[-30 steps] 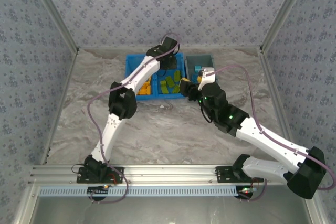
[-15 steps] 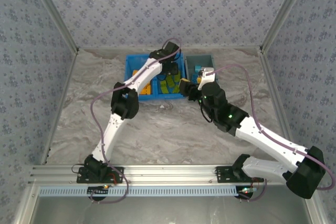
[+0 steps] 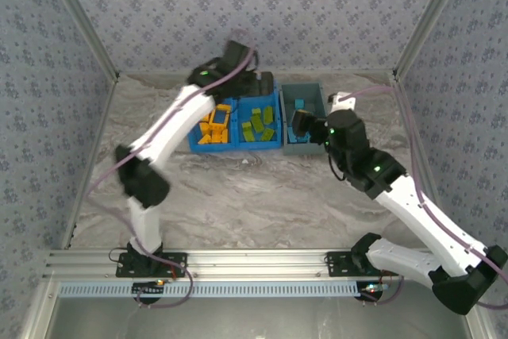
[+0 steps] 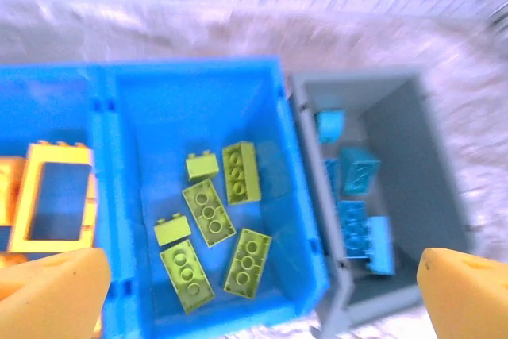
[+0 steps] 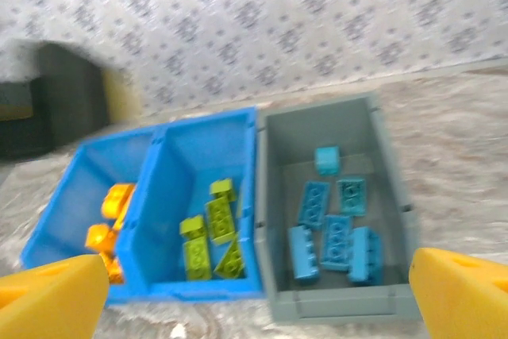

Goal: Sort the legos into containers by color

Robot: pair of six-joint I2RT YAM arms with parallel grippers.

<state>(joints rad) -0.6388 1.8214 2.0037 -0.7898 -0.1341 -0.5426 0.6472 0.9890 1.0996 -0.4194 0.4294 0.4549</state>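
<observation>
Now: your left arm stretched far forward, its left gripper hanging above the bright blue two-compartment plastic bin, jaws spread wide, nothing held. Your right arm was bent at the elbow toward the small grey plastic bin, with the right gripper likewise spread and empty. The orange plastic bricks lay in the blue bin's left compartment, the lime green bricks in its right, and the light blue bricks in the grey bin.
</observation>
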